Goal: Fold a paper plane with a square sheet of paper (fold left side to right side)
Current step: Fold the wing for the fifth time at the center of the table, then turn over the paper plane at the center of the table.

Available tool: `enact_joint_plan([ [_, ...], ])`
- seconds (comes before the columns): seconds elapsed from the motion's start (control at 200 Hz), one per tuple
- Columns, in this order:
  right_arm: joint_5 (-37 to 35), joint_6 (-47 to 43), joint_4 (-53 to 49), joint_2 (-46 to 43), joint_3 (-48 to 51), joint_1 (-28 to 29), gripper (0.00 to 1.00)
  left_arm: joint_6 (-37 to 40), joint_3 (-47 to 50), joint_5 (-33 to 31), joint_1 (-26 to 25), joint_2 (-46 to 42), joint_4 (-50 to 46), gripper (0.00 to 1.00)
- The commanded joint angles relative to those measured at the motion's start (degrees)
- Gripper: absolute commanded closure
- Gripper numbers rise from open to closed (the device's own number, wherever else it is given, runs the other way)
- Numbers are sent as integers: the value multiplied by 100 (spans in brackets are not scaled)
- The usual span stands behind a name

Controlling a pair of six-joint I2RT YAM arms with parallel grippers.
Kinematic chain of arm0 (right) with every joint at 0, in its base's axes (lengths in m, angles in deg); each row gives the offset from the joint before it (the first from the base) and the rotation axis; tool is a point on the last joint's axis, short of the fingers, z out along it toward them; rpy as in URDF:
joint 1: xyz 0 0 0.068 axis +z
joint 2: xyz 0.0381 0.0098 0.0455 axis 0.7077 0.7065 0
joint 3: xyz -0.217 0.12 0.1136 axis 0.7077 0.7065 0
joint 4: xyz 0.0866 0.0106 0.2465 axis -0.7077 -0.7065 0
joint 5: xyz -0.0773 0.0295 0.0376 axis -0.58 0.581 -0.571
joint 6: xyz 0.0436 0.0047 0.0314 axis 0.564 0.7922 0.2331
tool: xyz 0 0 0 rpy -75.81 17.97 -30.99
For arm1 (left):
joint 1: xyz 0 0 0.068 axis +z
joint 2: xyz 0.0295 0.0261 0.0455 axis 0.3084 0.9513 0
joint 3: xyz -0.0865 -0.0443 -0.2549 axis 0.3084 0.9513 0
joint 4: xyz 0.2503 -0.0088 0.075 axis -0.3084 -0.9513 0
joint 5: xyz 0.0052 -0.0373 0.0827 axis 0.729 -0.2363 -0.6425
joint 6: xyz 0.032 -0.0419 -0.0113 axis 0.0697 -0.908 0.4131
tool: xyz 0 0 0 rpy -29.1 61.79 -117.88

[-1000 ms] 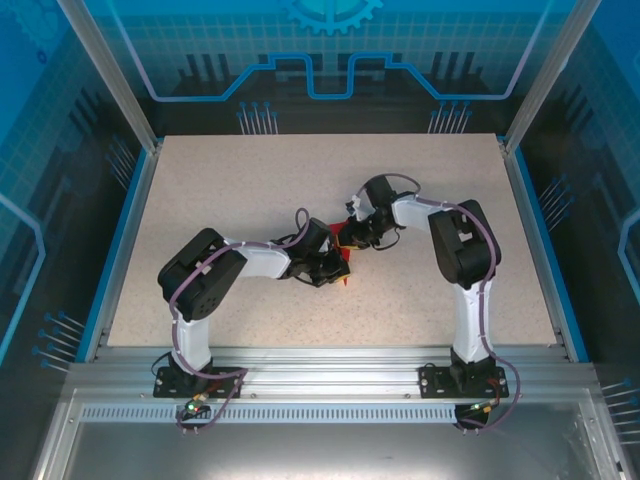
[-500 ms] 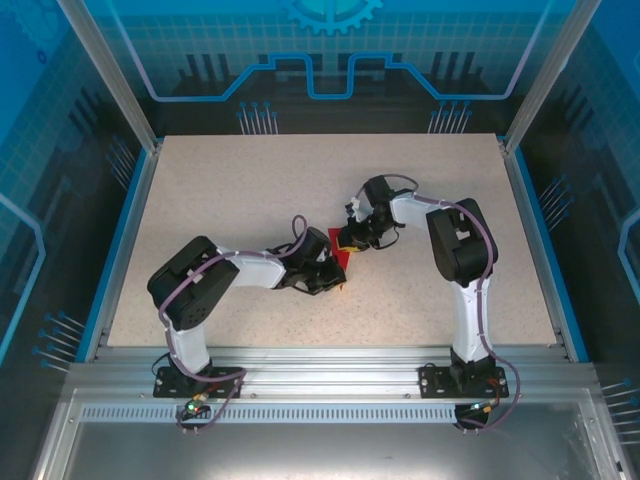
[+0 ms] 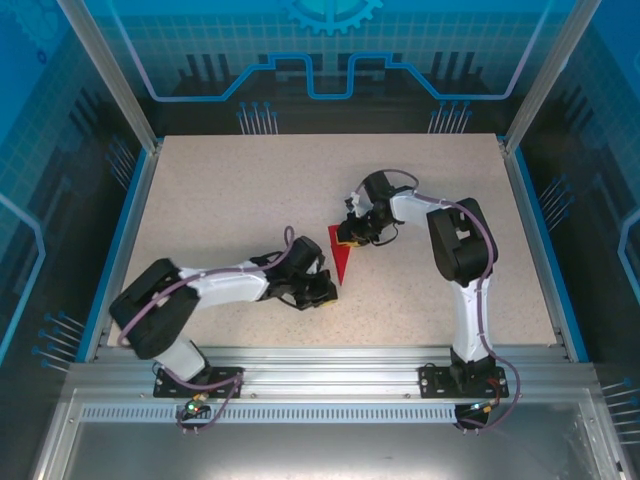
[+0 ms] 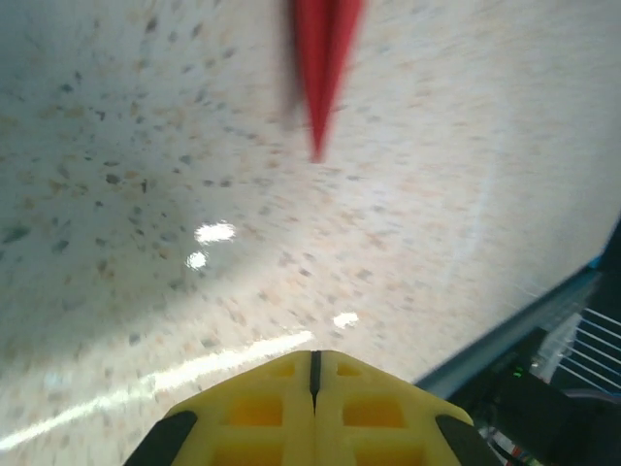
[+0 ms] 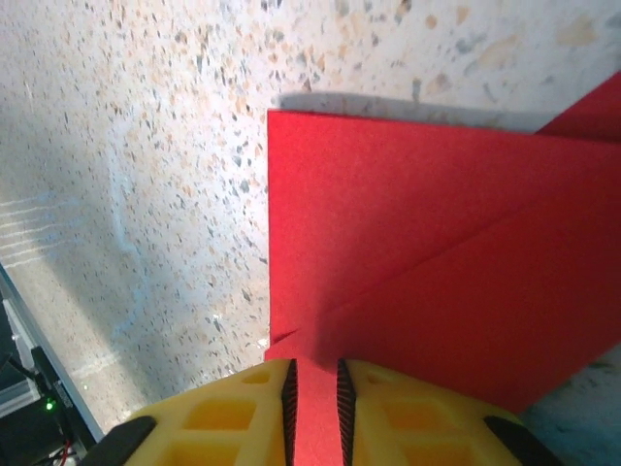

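Overhead view looks down; wrist views skim the table [image 3: 220, 190] closely.

Red paper plane [image 3: 340, 256], slim creased dart, flat mid-table, point toward arms

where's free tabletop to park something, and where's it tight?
Free: the far strip of the table along the back wall, the left side beyond the left claw, the right side past the right arm. Tight: centre, where the right claw is over the red paper plane.

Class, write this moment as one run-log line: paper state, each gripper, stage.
paper plane: folded red dart on table | left gripper: shut, empty, apart from tip | right gripper: slightly open at wide end | stage: holding fold
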Motion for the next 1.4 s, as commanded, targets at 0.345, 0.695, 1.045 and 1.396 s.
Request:
enact_joint_plan([
  [0.345,-2314,-151,-1384,-1974,254,417,43,1159,-639,-2707,923,-2199,-2603,80],
  [0.695,-2714,179,-1405,-1329,357,1170,36,1175,-625,-2761,918,-2070,-2562,79],
  [1.045,-2806,-199,-1215,-1470,513,1149,99,1225,-738,-2824,919,-2037,-2671,79],
  [1.396,-54,-374,270,-2245,1959,-7,100,1331,-1089,-2883,919,-1758,-2781,79],
])
